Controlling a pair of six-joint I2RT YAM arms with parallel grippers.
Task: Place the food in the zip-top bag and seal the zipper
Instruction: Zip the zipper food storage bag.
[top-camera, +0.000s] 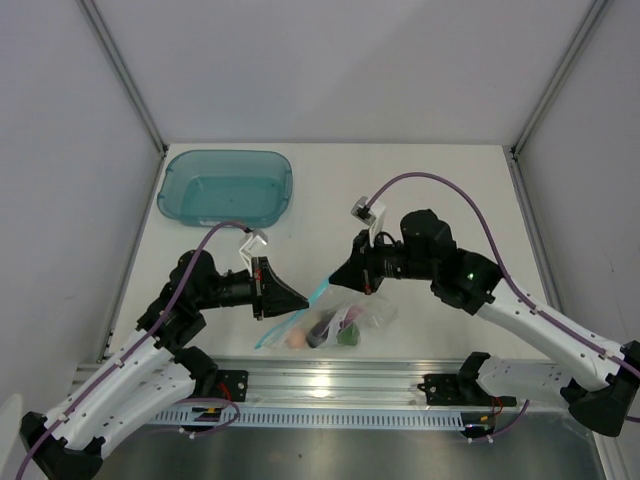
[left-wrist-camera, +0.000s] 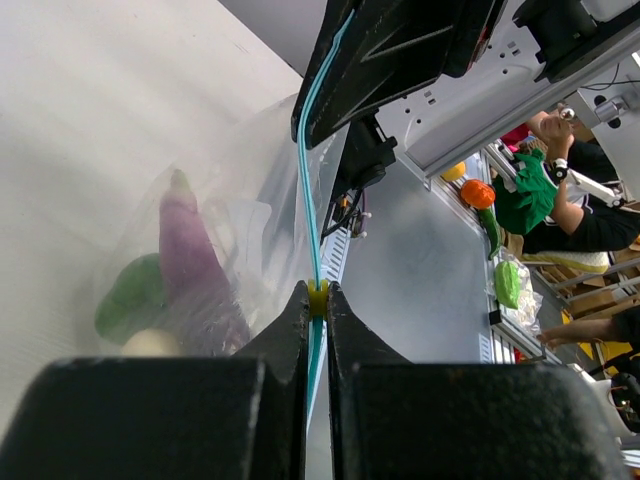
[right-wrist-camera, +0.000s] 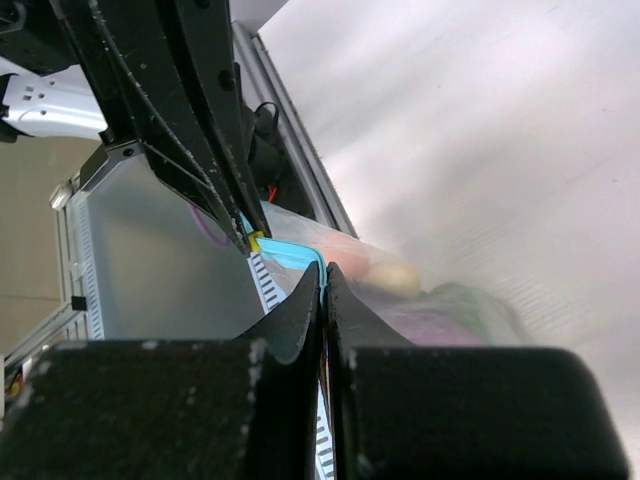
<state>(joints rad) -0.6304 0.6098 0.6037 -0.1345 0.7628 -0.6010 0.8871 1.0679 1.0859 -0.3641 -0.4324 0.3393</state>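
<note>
The clear zip-top bag (top-camera: 368, 312) hangs between my two grippers just above the table's near edge. Inside it lies the food: a purple eggplant (left-wrist-camera: 190, 262), a green pepper (left-wrist-camera: 128, 300) and a cream ball (left-wrist-camera: 150, 343); in the top view a pinkish ball (top-camera: 296, 340) also shows. The light-blue zipper (left-wrist-camera: 308, 190) runs taut from one gripper to the other. My left gripper (left-wrist-camera: 317, 290) is shut on the zipper at its yellow slider (left-wrist-camera: 317, 298). A short way along the strip, my right gripper (right-wrist-camera: 323, 268) is shut on the zipper (right-wrist-camera: 290, 252).
A teal translucent tub (top-camera: 225, 187) stands at the back left of the table. An aluminium rail (top-camera: 330, 380) runs along the near edge just below the bag. White walls close in the table on both sides.
</note>
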